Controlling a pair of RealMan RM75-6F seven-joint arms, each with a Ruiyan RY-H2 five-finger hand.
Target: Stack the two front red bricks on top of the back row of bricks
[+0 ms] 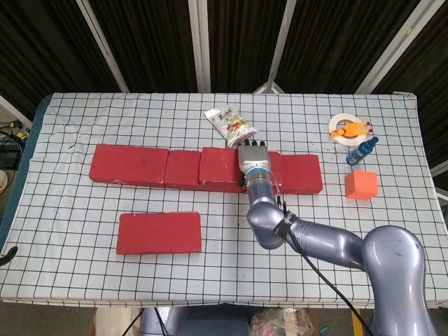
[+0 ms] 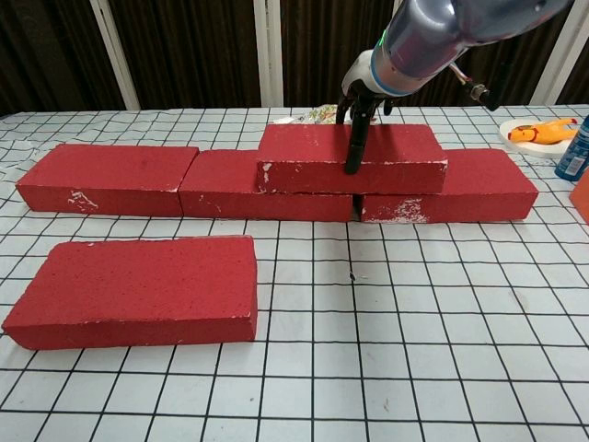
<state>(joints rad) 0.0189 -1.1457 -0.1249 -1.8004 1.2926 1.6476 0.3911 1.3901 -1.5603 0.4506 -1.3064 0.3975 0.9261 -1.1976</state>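
On the back row (image 2: 110, 177), my right robot hand (image 2: 361, 92) clasps the stacked brick (image 2: 313, 157); I should square it before letting go.

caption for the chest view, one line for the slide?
Right hand grips the stacked red brick atop the back row; second front brick waits on the table.

table (image 1: 105, 126): white grid cloth | backdrop (image 1: 147, 42): dark slats, white posts
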